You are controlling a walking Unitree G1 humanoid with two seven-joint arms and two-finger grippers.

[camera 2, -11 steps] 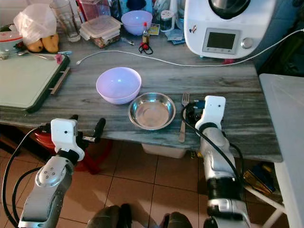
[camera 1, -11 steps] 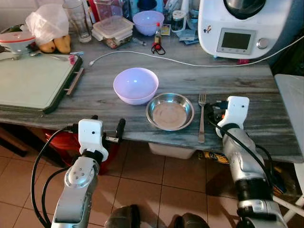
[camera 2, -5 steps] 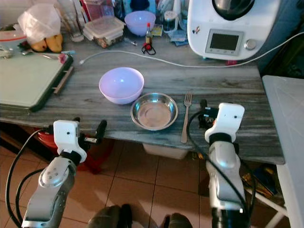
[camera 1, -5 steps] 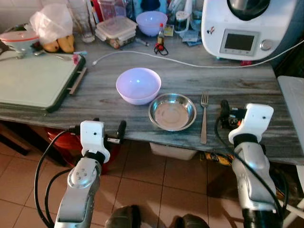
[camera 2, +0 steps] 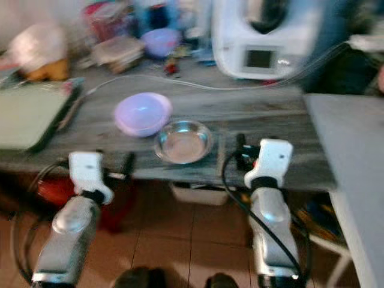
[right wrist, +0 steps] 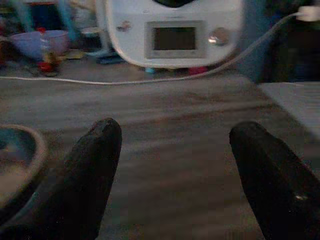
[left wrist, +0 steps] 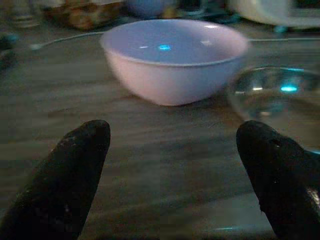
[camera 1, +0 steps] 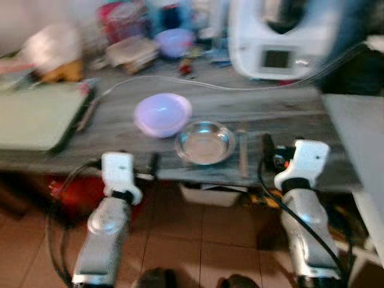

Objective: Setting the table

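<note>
The head views are blurred. A lilac bowl (camera 1: 162, 114) stands on the grey wooden table (camera 1: 288, 114), with a steel bowl (camera 1: 205, 142) just right of it near the front edge. A fork (camera 1: 242, 155) lies right of the steel bowl. My left gripper (camera 1: 125, 162) hovers at the table's front edge before the lilac bowl (left wrist: 175, 60), open and empty. My right gripper (camera 1: 282, 157) is over the front edge, right of the fork, open and empty. In the right wrist view the steel bowl (right wrist: 15, 160) sits beside one finger (right wrist: 95, 170).
A white kitchen machine (camera 1: 282, 42) stands at the back right, its cable (camera 1: 180, 81) running across the table. A green board (camera 1: 36, 117) covers the left end. Containers and bags crowd the back edge. A white surface (camera 1: 360, 138) adjoins on the right.
The whole picture has shifted and blurred, so the camera has moved. My right gripper has risen a little at the table's front edge.
</note>
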